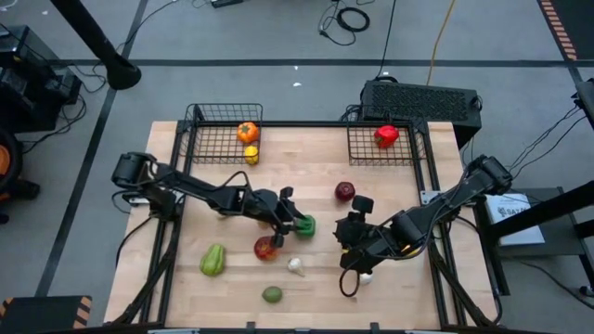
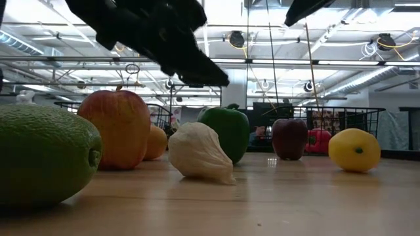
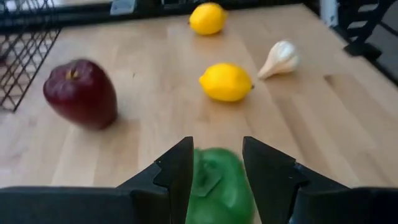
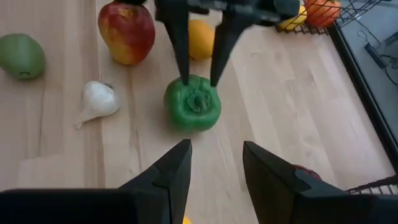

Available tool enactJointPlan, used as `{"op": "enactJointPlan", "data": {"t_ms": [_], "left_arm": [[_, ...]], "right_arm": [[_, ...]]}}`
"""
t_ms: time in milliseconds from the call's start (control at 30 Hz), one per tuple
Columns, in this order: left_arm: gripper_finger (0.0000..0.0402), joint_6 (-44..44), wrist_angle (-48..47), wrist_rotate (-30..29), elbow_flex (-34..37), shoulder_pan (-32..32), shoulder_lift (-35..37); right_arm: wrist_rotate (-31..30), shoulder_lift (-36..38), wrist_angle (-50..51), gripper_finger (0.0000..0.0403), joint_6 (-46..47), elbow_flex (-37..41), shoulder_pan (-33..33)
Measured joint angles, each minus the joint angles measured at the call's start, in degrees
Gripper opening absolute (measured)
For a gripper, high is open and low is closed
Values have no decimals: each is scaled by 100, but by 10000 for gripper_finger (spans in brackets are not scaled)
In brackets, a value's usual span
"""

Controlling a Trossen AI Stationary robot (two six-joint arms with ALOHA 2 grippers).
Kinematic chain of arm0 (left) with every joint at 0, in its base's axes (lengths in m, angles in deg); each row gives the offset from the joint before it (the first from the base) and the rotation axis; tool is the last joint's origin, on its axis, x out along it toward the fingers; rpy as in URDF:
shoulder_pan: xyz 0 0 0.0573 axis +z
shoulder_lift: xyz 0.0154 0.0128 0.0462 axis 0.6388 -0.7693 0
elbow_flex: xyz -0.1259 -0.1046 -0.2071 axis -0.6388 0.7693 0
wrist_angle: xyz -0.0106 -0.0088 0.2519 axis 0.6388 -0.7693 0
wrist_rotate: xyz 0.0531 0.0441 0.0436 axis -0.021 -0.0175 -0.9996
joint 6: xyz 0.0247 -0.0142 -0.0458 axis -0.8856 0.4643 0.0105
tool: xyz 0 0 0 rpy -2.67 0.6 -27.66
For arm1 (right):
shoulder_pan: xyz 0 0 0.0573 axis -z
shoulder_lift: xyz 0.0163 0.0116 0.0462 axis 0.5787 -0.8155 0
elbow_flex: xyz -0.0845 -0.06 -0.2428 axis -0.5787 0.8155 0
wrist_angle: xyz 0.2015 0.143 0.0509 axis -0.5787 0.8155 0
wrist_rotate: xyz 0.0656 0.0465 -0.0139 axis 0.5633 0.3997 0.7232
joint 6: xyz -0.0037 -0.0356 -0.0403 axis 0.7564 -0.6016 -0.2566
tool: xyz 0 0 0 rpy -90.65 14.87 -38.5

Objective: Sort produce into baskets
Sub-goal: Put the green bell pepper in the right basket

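Note:
A green pepper sits on the wooden table near its middle. My left gripper is open; it comes down on the pepper, its fingers still above it. To the pepper's right my right gripper hangs above the table, open and empty. Around them lie a red-yellow apple, a garlic bulb, a dark red apple, a lime and a green piece. The left basket holds an orange piece and a yellow one. In the right basket lies a red pepper. My left gripper's fingers are above the green pepper, slanting down from the table's left. They do not touch it yet. The pepper rests on the table.
Two lemons and another garlic bulb lie on the table's right part, mostly under my right arm in the high view. A black vented box stands behind the right basket.

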Motion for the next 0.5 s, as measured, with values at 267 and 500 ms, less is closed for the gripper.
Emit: {"op": "enactJointPlan", "data": {"t_ms": [267, 500], "left_arm": [[148, 143, 36, 68, 0, 170, -116], [148, 113, -281, 167, 0, 364, -138]], "right_arm": [[2, -7, 0, 136, 124, 0, 0], [-463, -7, -606, 137, 466, 242, 0]]}}
